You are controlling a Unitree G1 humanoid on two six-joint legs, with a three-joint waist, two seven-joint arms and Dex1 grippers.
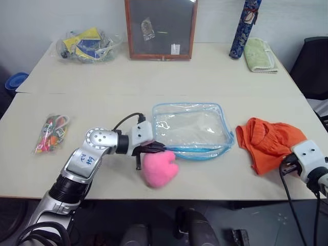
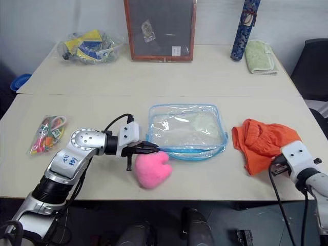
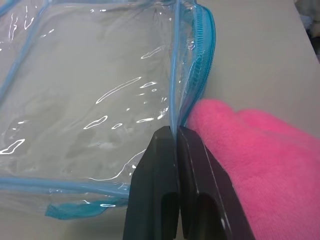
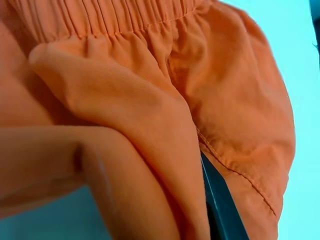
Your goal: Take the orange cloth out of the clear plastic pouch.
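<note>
Table (image 1: 154, 77): clear pouch (image 1: 192, 128) flat, long axis left-right, left gripper (image 1: 154, 148) pinching its corner; right gripper (image 4: 212, 200) clamped on orange cloth (image 1: 269, 141).

Orange cloth (image 1: 270, 141); clear pouch (image 1: 190, 129), light blue edging; pink heart (image 1: 160, 168).

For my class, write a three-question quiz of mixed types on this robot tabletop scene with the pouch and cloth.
1. True or false: the bright orange wrinkled cloth lies outside the clear plastic pouch with light blue zipper edging.
2. What is the left gripper shut on? A) the pouch's edge B) the pink plush heart C) nothing
3. Fill in: the right gripper is shut on the ____ cloth.

Key: 1 true; 2 A; 3 orange.
</note>
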